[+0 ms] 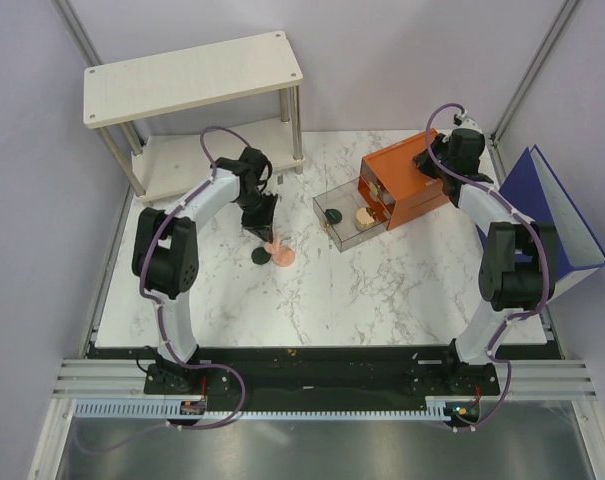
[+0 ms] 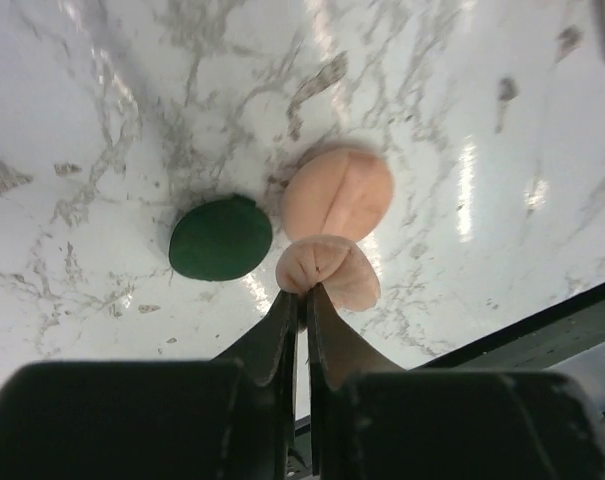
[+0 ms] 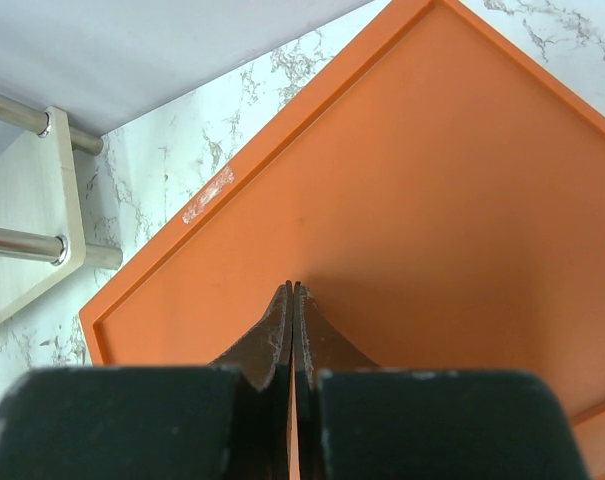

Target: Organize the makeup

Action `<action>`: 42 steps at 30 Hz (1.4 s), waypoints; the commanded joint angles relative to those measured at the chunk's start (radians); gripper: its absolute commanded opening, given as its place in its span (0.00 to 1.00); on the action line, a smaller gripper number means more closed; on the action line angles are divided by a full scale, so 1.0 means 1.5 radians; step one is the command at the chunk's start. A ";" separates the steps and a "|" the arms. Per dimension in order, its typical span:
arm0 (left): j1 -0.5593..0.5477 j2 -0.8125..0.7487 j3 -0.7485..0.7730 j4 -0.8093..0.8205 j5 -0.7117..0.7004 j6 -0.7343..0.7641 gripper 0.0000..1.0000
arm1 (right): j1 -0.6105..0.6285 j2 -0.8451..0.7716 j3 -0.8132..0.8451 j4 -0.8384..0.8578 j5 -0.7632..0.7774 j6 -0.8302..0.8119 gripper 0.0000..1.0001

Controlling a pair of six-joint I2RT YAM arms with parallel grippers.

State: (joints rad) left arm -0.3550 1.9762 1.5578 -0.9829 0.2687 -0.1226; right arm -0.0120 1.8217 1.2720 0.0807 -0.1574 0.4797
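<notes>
Gripping a thin peach-pink disc (image 2: 332, 268) by its near rim, the left gripper (image 2: 304, 292) had its jaws pinched almost together on it, just beside a second peach-pink disc (image 2: 339, 192) and a dark green disc (image 2: 220, 236), both lying flat on the marble table (image 2: 102, 120). Whether the held disc was clear of the surface could not be determined. The right gripper (image 3: 292, 290) had its jaws together on nothing, poised over the lid of the orange drawer box (image 3: 432, 200). In my judgement the step in hand was carrying the disc to the open clear drawer (image 1: 320, 208) (which contained a further green disc (image 1: 333, 215) and a tan item (image 1: 364, 216)). The pinch was shallow, so a level, unhurried carry and a low release would be advisable, keeping off the neighbouring disc. No brand, label or legible writing was found, only a blank strip of tape (image 3: 209, 195) on the box lid.
</notes>
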 commanded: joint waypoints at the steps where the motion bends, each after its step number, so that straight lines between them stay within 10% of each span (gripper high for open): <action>1: -0.004 -0.013 0.129 0.005 0.075 0.011 0.08 | 0.025 0.090 -0.075 -0.282 -0.003 -0.019 0.00; 9: -0.028 0.152 0.364 0.012 0.240 -0.096 0.09 | 0.025 0.091 -0.075 -0.281 -0.002 -0.020 0.00; 18: -0.067 0.281 0.555 0.024 0.336 -0.177 0.43 | 0.025 0.089 -0.077 -0.281 0.000 -0.022 0.00; 27: -0.052 0.251 0.533 0.037 0.304 -0.175 0.59 | 0.026 0.087 -0.083 -0.280 0.004 -0.022 0.00; 42: -0.004 0.057 0.136 -0.035 0.050 0.014 0.59 | 0.025 0.105 -0.076 -0.276 -0.005 -0.021 0.00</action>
State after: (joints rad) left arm -0.3428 2.0983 1.8492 -1.0004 0.4442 -0.2127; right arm -0.0086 1.8233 1.2644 0.0959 -0.1532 0.4793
